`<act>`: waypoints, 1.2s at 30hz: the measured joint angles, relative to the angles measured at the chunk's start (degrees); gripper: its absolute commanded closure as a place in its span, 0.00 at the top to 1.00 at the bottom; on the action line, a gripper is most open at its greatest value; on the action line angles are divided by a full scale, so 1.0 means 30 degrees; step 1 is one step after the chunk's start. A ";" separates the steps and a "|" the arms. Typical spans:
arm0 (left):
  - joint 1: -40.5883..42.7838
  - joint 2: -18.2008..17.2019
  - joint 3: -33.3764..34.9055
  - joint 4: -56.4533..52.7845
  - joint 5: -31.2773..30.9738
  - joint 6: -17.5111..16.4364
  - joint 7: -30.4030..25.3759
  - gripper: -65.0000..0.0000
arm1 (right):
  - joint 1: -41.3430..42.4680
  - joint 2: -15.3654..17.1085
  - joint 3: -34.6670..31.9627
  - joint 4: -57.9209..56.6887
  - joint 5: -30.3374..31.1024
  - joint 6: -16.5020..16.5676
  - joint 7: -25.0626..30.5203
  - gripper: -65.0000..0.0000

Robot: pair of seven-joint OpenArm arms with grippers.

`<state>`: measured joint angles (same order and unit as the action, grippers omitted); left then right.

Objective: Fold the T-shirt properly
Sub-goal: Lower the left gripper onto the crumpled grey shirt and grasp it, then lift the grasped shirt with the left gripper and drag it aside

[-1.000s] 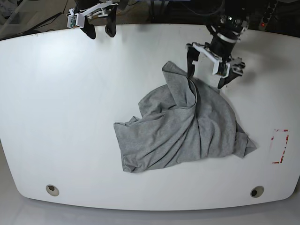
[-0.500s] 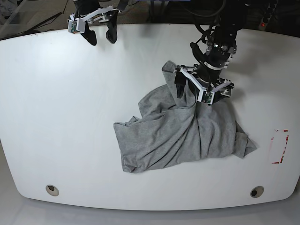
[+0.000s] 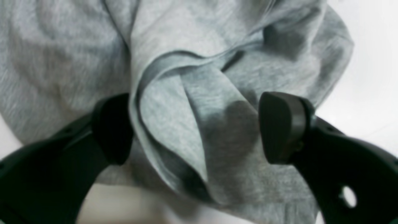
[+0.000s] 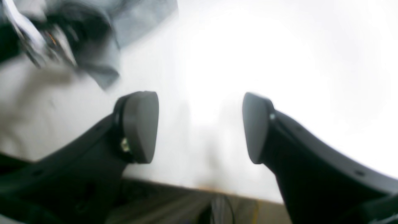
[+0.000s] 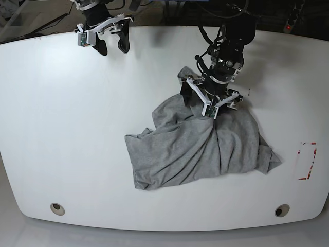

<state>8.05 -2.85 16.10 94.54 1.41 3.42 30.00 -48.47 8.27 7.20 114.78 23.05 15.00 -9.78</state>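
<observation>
Left fingers (image 3: pixel 279 127) straddle T-shirt (image 5: pixel 205 149) fold; table (image 5: pixel 61 128) around.

Base view looks steeply down, far, over whole bench (image 5: pixel 61 128). Left wrist view: close on T-shirt (image 3: pixel 199 102), shared with base. Right wrist view: low, T-shirt at 10 o'clock.

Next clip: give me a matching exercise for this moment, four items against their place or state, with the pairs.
Items:
1. T-shirt
2. left gripper
3. right gripper
4. red-marked rectangle

Descriptions:
A. open above bare table near the far edge
B. crumpled in a heap on the white table
C. fingers open either side of a raised fabric fold
D. on the table near its edge, clear of the cloth

Pairs: 1-B, 2-C, 3-A, 4-D
</observation>
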 measured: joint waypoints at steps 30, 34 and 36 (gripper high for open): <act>0.1122 -0.2331 -0.4881 0.6513 -0.0051 -0.2208 0.1326 0.00 | 0.8670 -0.0262 -0.0117 -0.0044 -0.0022 0.0211 -0.8801 0.63; 0.1129 -0.2703 -0.7249 0.6557 -0.0204 -0.3359 0.1413 0.00 | 1.0003 -0.0860 -0.0131 -0.0044 0.0007 0.0219 -0.9639 0.63; 0.1107 -0.2776 -0.8663 0.6564 -0.0117 -0.3759 0.1413 0.00 | 1.0469 -0.0911 -0.0175 -0.0051 0.0131 0.0459 -1.0229 0.63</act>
<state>11.38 -11.18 -9.89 114.24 1.06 -7.86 34.24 -17.06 5.54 6.68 114.63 23.44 16.38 -40.47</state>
